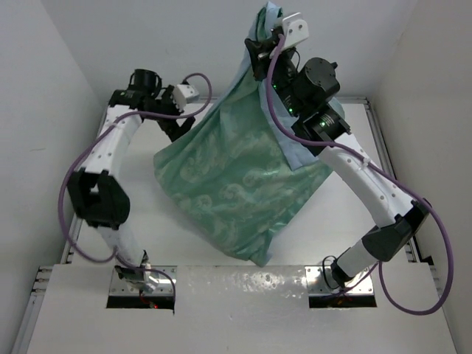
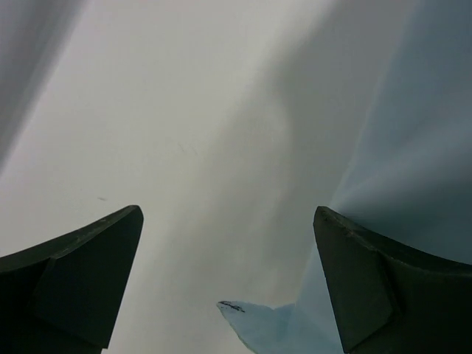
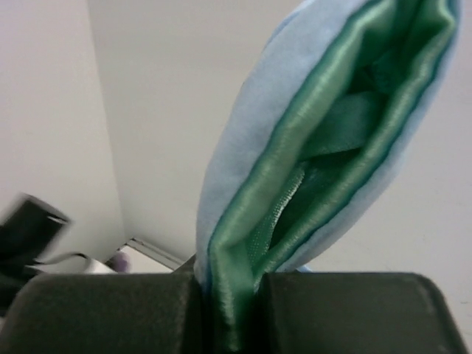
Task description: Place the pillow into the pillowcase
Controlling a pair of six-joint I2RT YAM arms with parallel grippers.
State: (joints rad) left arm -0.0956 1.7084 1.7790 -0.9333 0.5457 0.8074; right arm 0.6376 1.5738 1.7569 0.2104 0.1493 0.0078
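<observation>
Pillowcase (image 1: 236,184) sea-green, floral, bulging; light-blue hem pinched in right claw (image 3: 230,287); left claw (image 2: 227,221) spread wide.

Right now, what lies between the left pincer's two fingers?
Left wrist view: the open left pincer frames bare white surface; only a light-blue pillowcase corner pokes in low.
</observation>
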